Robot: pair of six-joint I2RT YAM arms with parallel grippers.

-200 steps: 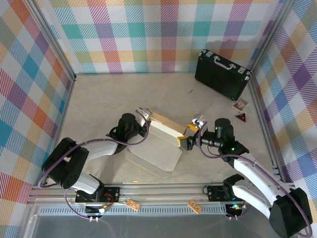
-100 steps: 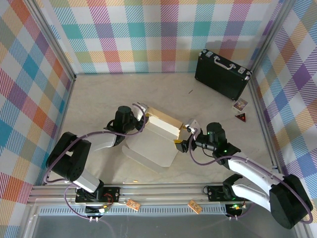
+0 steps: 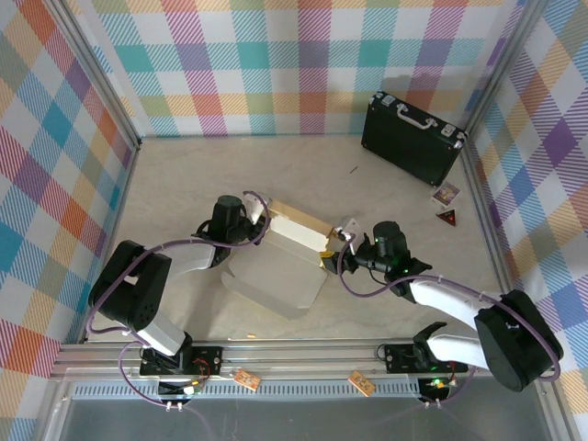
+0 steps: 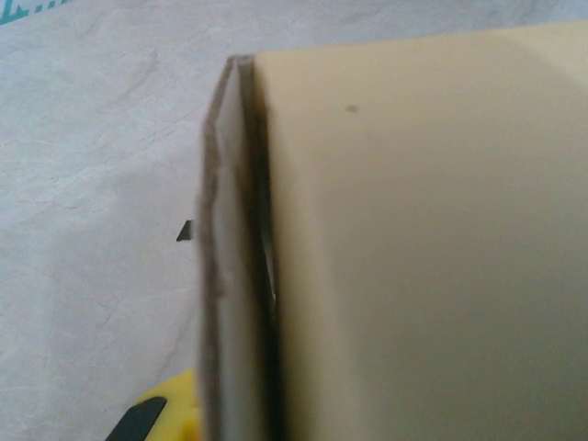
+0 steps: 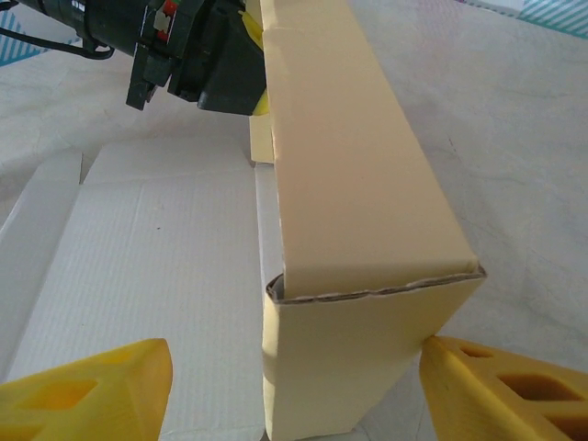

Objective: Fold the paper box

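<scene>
**Overhead and wrist views, box partly folded.** The paper box (image 3: 280,266) lies near the middle of the counter (image 3: 184,175), between my two arms. Its white inner panel is flat on the surface, and one long tan wall is folded up along the far edge (the wall runs from upper left to lower right in the overhead view). In the right wrist view the near end of this wall (image 5: 349,184) is closed by a flat tan flap with a raw corrugated edge. The white panel spreads out to its left.

My left gripper (image 3: 261,220) is closed on the far end of that upright wall. In the left wrist view the wall's edge (image 4: 234,276) stands right against the lens, with one yellow finger (image 4: 170,413) just beside it.

My right gripper (image 3: 331,253) is at the wall's other end with its jaws apart. Its yellow fingers (image 5: 83,390) straddle this end, the right one close against the lower corner and the left one well clear over the white panel.

A black briefcase (image 3: 411,138) stands in the far right corner, well apart from the box.
</scene>
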